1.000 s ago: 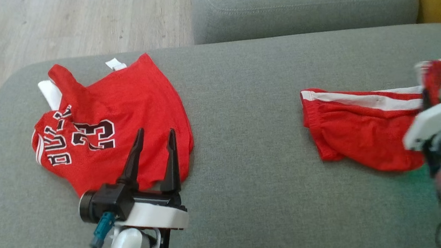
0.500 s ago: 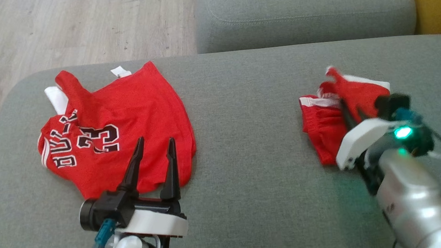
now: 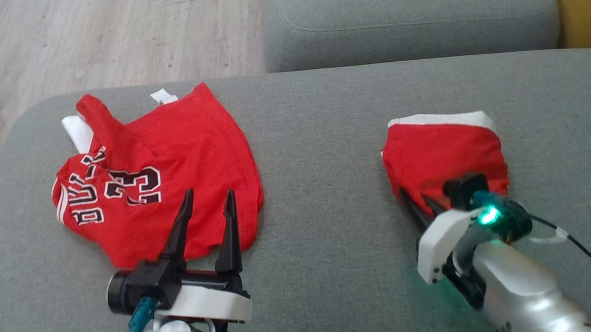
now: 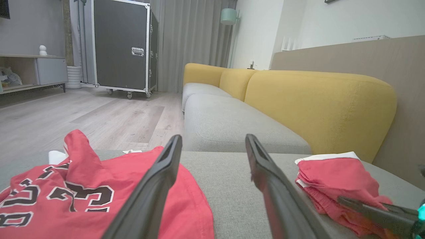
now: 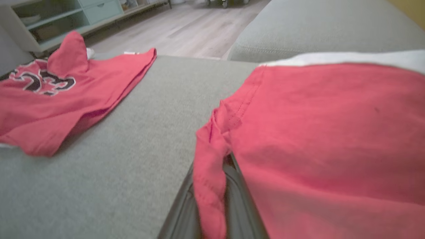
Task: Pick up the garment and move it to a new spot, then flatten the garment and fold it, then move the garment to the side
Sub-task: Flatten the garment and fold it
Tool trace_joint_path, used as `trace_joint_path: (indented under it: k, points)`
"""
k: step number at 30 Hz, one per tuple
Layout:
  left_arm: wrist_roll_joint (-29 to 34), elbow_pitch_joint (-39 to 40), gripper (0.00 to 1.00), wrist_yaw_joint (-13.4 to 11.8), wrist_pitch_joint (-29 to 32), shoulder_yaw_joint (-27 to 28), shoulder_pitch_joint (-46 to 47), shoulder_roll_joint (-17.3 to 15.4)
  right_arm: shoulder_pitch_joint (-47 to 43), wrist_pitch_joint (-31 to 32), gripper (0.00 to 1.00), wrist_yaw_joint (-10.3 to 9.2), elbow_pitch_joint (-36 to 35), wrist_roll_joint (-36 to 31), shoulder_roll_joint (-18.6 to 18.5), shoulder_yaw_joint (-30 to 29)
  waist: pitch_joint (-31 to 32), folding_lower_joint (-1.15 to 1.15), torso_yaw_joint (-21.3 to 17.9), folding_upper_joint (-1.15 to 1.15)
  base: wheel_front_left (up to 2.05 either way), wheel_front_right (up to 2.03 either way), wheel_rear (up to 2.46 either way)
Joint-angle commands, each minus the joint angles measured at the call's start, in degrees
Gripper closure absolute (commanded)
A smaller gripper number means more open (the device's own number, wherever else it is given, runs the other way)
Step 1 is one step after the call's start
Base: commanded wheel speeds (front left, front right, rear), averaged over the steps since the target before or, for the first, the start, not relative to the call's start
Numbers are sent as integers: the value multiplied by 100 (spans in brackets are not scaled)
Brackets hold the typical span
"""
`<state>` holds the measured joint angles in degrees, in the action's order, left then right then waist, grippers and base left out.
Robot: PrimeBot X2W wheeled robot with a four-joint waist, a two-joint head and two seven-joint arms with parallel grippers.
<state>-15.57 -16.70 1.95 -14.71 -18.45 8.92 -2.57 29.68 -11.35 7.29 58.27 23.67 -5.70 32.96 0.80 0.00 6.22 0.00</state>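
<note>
My right gripper [image 3: 417, 202] is clamped tight on the red shorts [image 3: 444, 153]; in the right wrist view a rolled hem of the red cloth runs down between the two dark fingers, so I read that as a grasp on the near left corner of the garment; the shorts lie folded into a compact block on the grey sofa seat [image 3: 330, 195], right of centre, with a white band along their far edge; a green light glows on that wrist.

My left gripper [image 3: 209, 196] is spread wide and holds nothing; its fingers point away from me over the near edge of the red basketball jersey [image 3: 176, 149], and I cannot tell whether they touch the cloth; the jersey lies rumpled on the left part of the same seat, number 23 showing, one strap standing up at the far side, well apart from the shorts.

Beyond the seat there is a second grey cushion [image 3: 410, 11]; the left wrist view shows the yellow backrest [image 4: 315, 99], wooden floor [image 4: 83, 116] and a black flight case [image 4: 121, 44] on castors.
</note>
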Motion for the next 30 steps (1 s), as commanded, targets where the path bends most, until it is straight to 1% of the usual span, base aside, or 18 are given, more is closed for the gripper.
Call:
trace_joint_path:
  k: [1, 4, 8, 12, 15, 16, 20, 22, 24, 27, 30]
  points:
    - [50, 148, 0, -28, -29, 217, 141, -31, 62, -14, 0, 20, -86, 53, -23, 194, 10, 0, -33, 0, 0, 0, 0]
    - [68, 149, 0, -31, -29, 245, 150, -31, 74, 0, 0, 20, -58, 217, -17, 448, 24, 0, -106, 0, 0, 0, 0]
    - [83, 174, 0, -28, -29, 295, 149, -31, 205, -84, 0, 20, -173, 425, -177, 587, 47, 0, -224, 0, 0, 0, 0]
    - [72, 205, 0, -36, -29, 347, 123, -31, 370, -169, 0, 20, -418, 641, -485, 500, 81, 0, -366, 0, 0, 0, 0]
    - [63, 244, 0, -37, -29, 372, 117, -31, 498, -241, 0, 20, -561, 703, -818, 207, 102, 0, -451, 0, 0, 0, 0]
    - [63, 244, 0, -37, -29, 372, 117, -31, 498, -241, 0, 20, -561, 703, -818, 207, 102, 0, -451, 0, 0, 0, 0]
    - [65, 305, 0, -45, -29, 415, 103, -31, 592, -334, 0, 20, -700, 496, -1259, -437, 116, 0, -571, 0, 0, 0, 0]
    - [66, 332, 0, -51, -29, 438, 91, -31, 557, -354, 0, 20, -801, 323, -1412, -860, 119, 0, -630, 0, 0, 0, 0]
    - [66, 363, 0, -56, -29, 462, 77, -31, 462, -360, 0, 20, -1084, 62, -1516, -1400, 113, 0, -692, 0, 0, 0, 0]
    - [54, 418, 0, -57, -29, 484, 53, -31, 81, -362, 0, 20, -1714, -390, -1444, -2300, 82, 0, -792, 0, 0, 0, 0]
    - [45, 447, 0, -44, -29, 498, 19, -31, -443, -363, 0, 20, -2376, -867, -1122, -3065, 43, 0, -875, 0, 0, 0, 0]
